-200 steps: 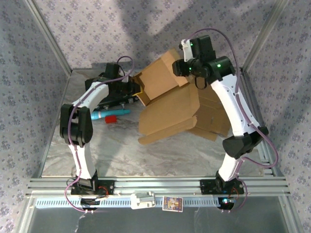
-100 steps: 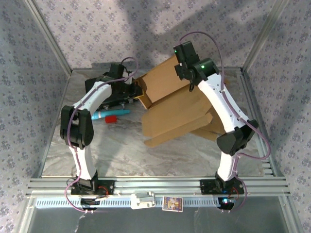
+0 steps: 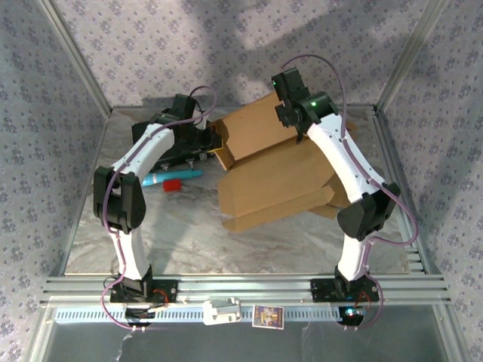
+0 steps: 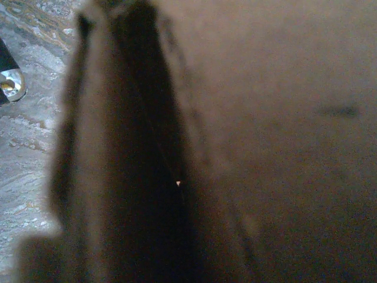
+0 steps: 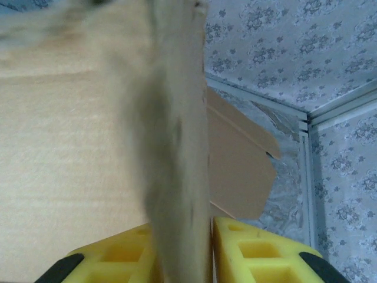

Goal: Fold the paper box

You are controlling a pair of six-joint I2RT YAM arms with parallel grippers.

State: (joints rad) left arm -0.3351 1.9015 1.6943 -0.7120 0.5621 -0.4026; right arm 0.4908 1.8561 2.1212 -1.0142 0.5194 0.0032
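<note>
Over the box [image 3: 272, 177], the right gripper [image 5: 182, 242] is closing on a raised flap [image 5: 177, 118] mid-fold, likely to be pushed inward next; whether the left gripper [image 3: 205, 142] grips, I cannot tell.

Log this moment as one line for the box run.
task: fold paper box | right gripper: closing on its upright panel | left gripper: at its left edge, grip unclear

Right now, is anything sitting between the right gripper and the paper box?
Nothing visible. The right gripper is already on the paper box: its yellow fingers flank a panel edge. The blue marker lies off to the left, clear of it.
</note>
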